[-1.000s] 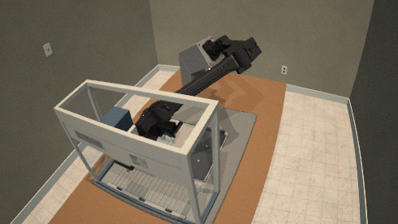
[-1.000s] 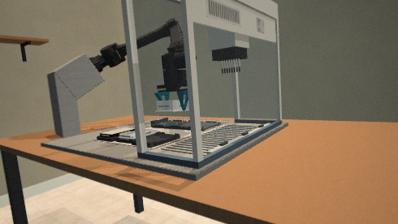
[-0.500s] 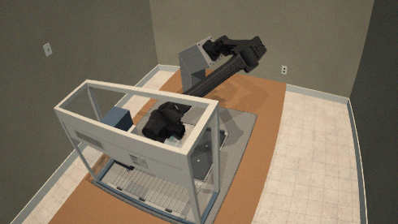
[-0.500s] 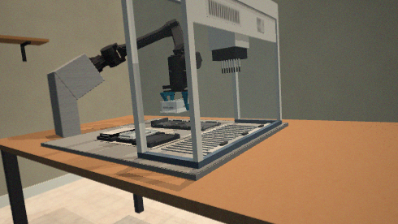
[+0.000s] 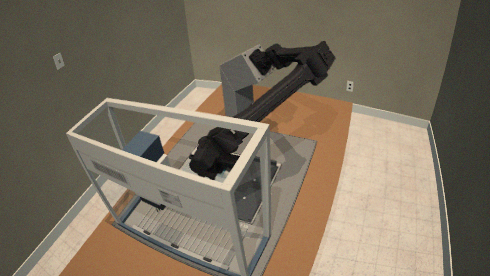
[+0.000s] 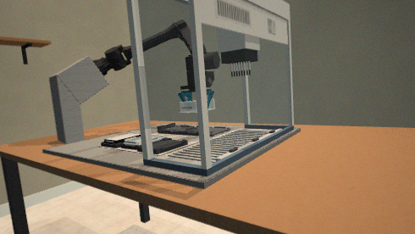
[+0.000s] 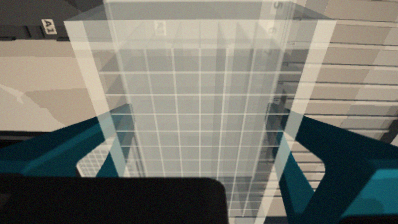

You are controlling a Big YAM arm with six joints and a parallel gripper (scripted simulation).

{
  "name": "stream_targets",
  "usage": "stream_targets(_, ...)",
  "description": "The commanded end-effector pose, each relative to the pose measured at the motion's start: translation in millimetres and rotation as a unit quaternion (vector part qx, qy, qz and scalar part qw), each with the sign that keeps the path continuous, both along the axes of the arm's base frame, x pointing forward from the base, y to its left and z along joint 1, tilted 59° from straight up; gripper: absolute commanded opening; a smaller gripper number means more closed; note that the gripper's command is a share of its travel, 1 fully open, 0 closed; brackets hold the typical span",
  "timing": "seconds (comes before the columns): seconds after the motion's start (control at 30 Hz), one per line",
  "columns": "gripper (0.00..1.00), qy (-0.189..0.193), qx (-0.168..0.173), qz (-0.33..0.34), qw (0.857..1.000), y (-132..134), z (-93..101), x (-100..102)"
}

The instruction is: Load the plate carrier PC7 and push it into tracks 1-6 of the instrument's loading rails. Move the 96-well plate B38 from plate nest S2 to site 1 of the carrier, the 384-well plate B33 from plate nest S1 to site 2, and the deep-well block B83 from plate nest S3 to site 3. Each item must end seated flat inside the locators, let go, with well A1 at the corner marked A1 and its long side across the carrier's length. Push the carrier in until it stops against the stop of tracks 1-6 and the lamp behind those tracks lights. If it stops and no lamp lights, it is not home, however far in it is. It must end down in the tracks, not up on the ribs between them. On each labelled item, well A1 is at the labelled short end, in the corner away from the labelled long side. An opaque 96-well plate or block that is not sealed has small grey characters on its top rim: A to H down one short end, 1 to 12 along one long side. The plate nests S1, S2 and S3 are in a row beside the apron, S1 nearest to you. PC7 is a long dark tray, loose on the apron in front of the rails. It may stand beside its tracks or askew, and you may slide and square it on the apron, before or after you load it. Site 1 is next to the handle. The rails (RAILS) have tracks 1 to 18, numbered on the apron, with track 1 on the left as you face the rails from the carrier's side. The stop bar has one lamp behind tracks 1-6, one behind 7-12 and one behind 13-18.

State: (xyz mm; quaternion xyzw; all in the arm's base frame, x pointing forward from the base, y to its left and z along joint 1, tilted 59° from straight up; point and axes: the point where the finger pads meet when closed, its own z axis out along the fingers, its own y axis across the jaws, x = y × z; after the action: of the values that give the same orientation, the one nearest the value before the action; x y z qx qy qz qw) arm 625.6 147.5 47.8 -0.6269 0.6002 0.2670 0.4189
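My gripper [image 6: 196, 98] is shut on a clear well plate [image 6: 192, 105] and holds it high in the air outside the instrument frame. In the wrist view the plate [image 7: 200, 110] is see-through with a grid of wells, and the teal fingers clamp its two long sides. I cannot read its label. The dark carrier PC7 [image 6: 192, 129] lies on the apron below it, and one of its A1 corner marks [image 7: 48, 25] shows at the top left of the wrist view. The plate nests [image 6: 140, 142] lie in a row to the left. In the top view the wrist [image 5: 215, 152] hides the plate.
The ribbed rails [image 6: 229, 142] run along the deck to the right of the carrier and show in the wrist view [image 7: 350, 75]. The frame's front post [image 6: 201, 85] stands close to the gripper. A pipetting head [image 6: 239, 59] hangs from the frame's top to the right.
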Motion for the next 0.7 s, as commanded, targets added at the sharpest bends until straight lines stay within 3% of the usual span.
stream_targets(0.0,0.0,0.005,0.001,-0.008,1.0,4,11.3,-1)
stream_targets(0.4,0.0,0.007,0.001,-0.003,1.0,35,55.9,-5)
stream_targets(0.47,0.0,0.007,0.001,-0.003,1.0,35,55.9,-5)
stream_targets(0.5,0.0,0.019,0.001,-0.026,0.999,8,43.9,3)
stream_targets(0.57,0.0,0.004,0.002,-0.006,1.0,37,69.0,-2)
stream_targets(0.67,0.0,-0.001,0.002,-0.003,1.0,48,83.5,-2)
